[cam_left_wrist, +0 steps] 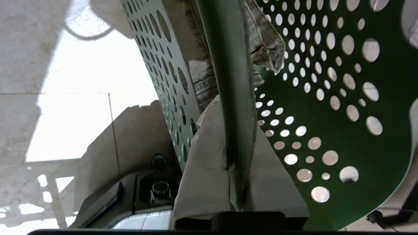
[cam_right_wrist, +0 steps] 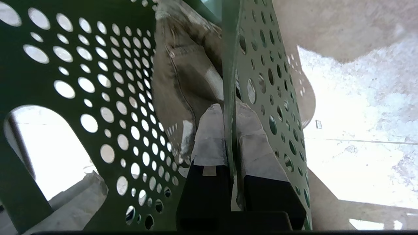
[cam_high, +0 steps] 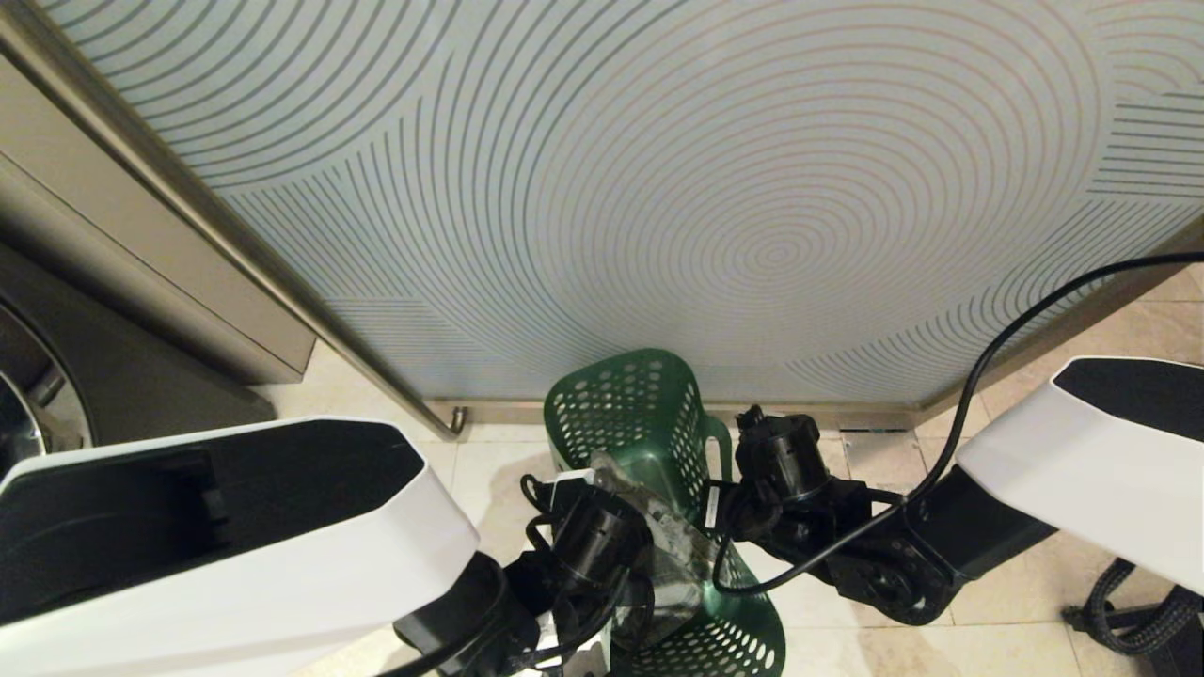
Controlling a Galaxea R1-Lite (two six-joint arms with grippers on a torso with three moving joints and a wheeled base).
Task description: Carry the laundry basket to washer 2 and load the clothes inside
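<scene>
The dark green laundry basket [cam_high: 658, 461] is low in the middle of the head view, between my two arms. The grey-green clothes [cam_high: 673, 550] lie crumpled inside it. My left gripper [cam_high: 602, 536] is shut on the basket's left rim; its taped fingers [cam_left_wrist: 202, 169] pinch the wall edge from both sides. My right gripper [cam_high: 785, 461] is shut on the opposite rim [cam_right_wrist: 230, 130] in the same way. The clothes [cam_right_wrist: 183, 75] hang against the perforated wall [cam_right_wrist: 19, 85]. A chrome-rimmed washer door [cam_high: 23, 414] shows at the far left; its number is hidden.
A frosted glass panel with ring patterns [cam_high: 658, 188] stands right behind the basket, with a metal rail [cam_high: 235, 254] along its left edge. Beige floor tiles [cam_high: 865, 639] lie below. A black cable [cam_high: 988, 357] loops over my right arm. My own base [cam_left_wrist: 130, 202] sits beside the basket.
</scene>
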